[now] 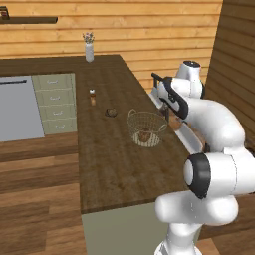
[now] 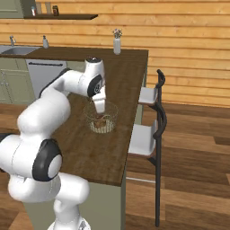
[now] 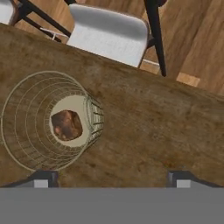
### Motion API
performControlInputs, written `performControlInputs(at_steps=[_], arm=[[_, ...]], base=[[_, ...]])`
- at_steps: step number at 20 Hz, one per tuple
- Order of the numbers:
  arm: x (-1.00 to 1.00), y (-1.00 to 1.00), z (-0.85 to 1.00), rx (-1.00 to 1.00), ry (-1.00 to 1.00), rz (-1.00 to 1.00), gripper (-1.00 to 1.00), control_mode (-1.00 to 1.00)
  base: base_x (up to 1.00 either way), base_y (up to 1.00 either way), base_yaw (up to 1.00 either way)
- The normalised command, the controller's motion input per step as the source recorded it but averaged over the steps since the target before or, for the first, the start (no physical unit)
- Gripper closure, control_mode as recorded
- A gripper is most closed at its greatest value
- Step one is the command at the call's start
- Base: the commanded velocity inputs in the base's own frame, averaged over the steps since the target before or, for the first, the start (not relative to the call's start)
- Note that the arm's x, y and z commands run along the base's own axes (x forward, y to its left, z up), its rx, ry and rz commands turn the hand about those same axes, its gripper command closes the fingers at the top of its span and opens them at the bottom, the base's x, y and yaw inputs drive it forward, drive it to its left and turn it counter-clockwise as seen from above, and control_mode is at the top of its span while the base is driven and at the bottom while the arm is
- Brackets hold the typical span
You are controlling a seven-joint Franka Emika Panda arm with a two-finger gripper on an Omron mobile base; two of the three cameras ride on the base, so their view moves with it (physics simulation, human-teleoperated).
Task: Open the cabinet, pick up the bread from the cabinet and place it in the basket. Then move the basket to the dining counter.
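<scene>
My pincer [image 3: 111, 177] sits nearest the hand camera, fingers spread wide and holding nothing, high above the bench [image 3: 144, 127]. The basket [image 3: 46, 120] stands on that dark wood top, the bread [image 3: 66, 124] lying in its bottom, a small brown lump under pale wire mesh. I judge the delivery done; next I'd lift clear without snagging the rim.

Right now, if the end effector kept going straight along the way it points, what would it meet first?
Probably the dining counter: the open end effector points down at bare wood just beside the basket holding the bread. One fingertip might clip the basket's rim; depth is unclear.
</scene>
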Motion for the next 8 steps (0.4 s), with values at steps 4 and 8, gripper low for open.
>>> performControlInputs(at_steps=[4,8], arm=[[-1.0,0.29,0.38,0.0,0.0,0.0,-1.0,-1.0],[-1.0,0.25,0.29,0.0,0.0,0.0,-1.0,-1.0]], base=[[0.0,0.0,0.0],[0.0,0.0,0.0]])
